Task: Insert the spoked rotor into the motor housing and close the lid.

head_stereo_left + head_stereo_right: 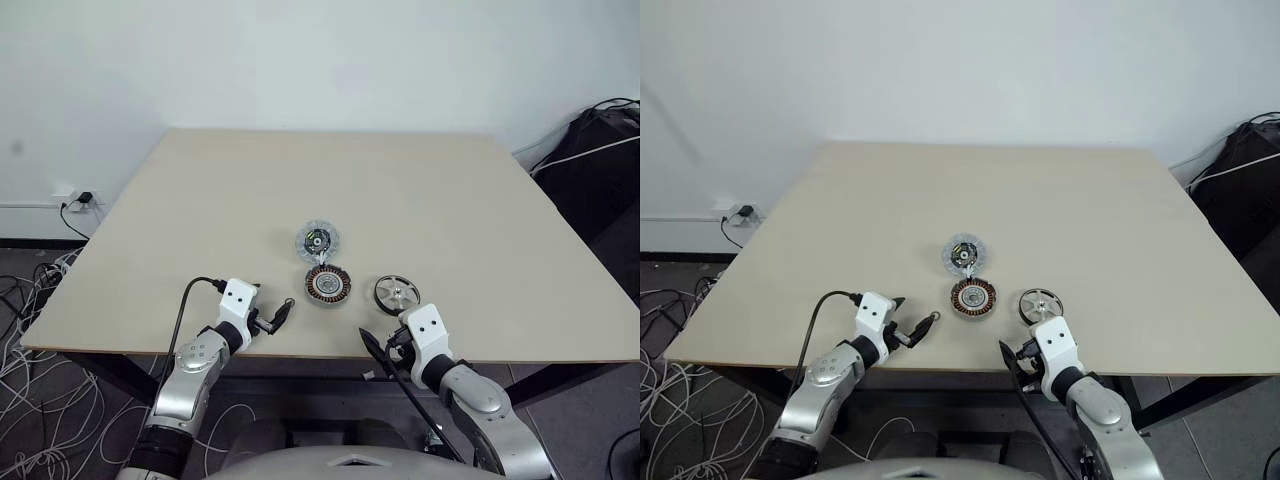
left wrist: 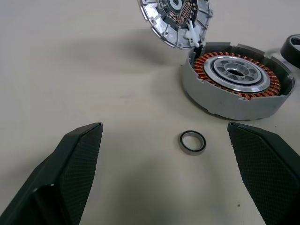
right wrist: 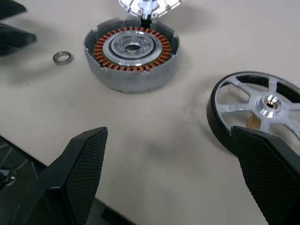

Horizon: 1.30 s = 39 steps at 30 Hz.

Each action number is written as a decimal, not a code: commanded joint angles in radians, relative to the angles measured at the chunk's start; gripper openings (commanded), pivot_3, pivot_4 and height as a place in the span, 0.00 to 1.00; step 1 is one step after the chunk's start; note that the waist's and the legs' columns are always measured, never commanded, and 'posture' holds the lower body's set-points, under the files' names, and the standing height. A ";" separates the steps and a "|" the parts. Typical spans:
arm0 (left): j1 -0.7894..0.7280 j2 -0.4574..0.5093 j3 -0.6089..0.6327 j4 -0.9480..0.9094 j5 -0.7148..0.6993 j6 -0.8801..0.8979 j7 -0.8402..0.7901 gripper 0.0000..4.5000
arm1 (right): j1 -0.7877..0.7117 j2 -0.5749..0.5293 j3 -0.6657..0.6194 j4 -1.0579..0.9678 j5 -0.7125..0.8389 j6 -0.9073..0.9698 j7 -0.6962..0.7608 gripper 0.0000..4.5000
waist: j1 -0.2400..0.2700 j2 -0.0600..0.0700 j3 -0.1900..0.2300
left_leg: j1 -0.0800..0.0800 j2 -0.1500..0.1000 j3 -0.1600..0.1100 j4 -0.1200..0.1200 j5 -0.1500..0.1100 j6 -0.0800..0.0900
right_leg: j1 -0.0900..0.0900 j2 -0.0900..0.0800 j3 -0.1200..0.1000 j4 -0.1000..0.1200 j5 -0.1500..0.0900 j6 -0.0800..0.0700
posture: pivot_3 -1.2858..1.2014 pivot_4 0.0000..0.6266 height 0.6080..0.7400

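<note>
On the pale worktop [image 1: 200,200], the spoked rotor [image 1: 397,294] lies flat near the front edge, just beside the robot's right gripper [image 3: 168,173], whose fingers [image 3: 84,164] stand wide open and hold nothing. Left of the rotor sits a disc with copper-brown windings [image 1: 328,284]; touching its far side lies the silvery lid with a dark centre. The left gripper [image 2: 164,173], fingers likewise spread and empty, hovers near a small dark ring [image 2: 192,142] lying before the wound disc.
</note>
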 commanded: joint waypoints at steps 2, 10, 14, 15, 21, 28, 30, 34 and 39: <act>-0.049 0.005 -0.034 0.023 0.017 0.017 -0.038 1.00 | 0.003 -0.006 -0.027 -0.073 0.015 0.002 -0.003 1.00 | 0.000 0.000 0.000 | 0.000 0.000 0.000 0.000 0.000 0.000 | 0.000 0.000 0.000 0.000 0.000 0.000 | 0.52 0.00 1.00; -0.106 0.004 -0.071 0.079 0.074 0.017 -0.031 1.00 | 0.020 -0.003 -0.036 -0.107 0.015 0.011 -0.009 1.00 | 0.000 0.000 0.000 | 0.000 0.000 0.000 0.000 0.000 0.000 | 0.000 0.000 0.000 0.000 0.000 0.000 | 0.52 0.00 1.00; -0.128 -0.012 -0.071 0.100 0.082 0.022 -0.021 1.00 | 0.022 -0.001 -0.034 -0.114 0.014 0.014 -0.014 1.00 | 0.001 0.000 0.000 | 0.000 0.000 0.000 0.000 0.000 0.000 | 0.000 0.000 0.000 0.000 0.000 0.000 | 0.52 0.00 1.00; -0.136 -0.017 -0.071 0.107 0.083 0.024 -0.019 1.00 | 0.023 -0.001 -0.034 -0.116 0.014 0.015 -0.016 1.00 | 0.001 0.000 0.000 | 0.000 0.000 0.000 0.000 0.000 0.000 | 0.000 0.000 0.000 0.000 0.000 0.000 | 0.52 0.00 1.00; -0.172 -0.022 -0.082 0.140 0.118 0.043 0.007 1.00 | 0.023 -0.001 -0.035 -0.119 0.012 0.015 -0.019 1.00 | 0.001 0.000 0.000 | 0.000 0.000 0.000 0.000 0.000 0.000 | 0.000 0.000 0.000 0.000 0.000 0.000 | 0.52 0.00 1.00; -0.175 -0.024 -0.082 0.134 0.121 0.107 0.000 0.72 | 0.019 0.000 -0.038 -0.120 0.010 0.013 -0.025 1.00 | 0.001 -0.001 0.000 | -0.001 0.000 0.000 0.000 0.000 0.000 | -0.001 -0.001 0.000 0.000 0.000 0.000 | 0.52 0.00 1.00; -0.168 -0.021 -0.085 0.127 0.123 0.119 -0.001 0.57 | 0.020 0.000 -0.038 -0.120 0.010 0.013 -0.026 1.00 | 0.001 0.000 -0.001 | -0.001 0.000 0.000 0.000 0.000 0.000 | 0.000 -0.001 0.000 0.000 0.000 0.000 | 0.52 0.00 1.00; -0.157 -0.019 -0.083 0.113 0.120 0.134 0.000 0.28 | 0.020 0.002 -0.038 -0.116 0.010 0.010 -0.027 1.00 | 0.001 0.001 -0.003 | -0.001 0.000 0.000 0.000 0.000 0.000 | 0.000 -0.001 0.000 0.000 0.000 0.000 | 0.52 0.00 1.00; -0.144 -0.014 -0.076 0.086 0.117 0.144 0.005 0.15 | 0.019 0.005 -0.033 -0.107 0.009 0.005 -0.028 1.00 | 0.001 0.001 -0.003 | -0.001 0.000 0.000 0.000 0.000 0.001 | 0.000 -0.001 0.000 0.000 0.000 0.000 | 0.52 0.00 1.00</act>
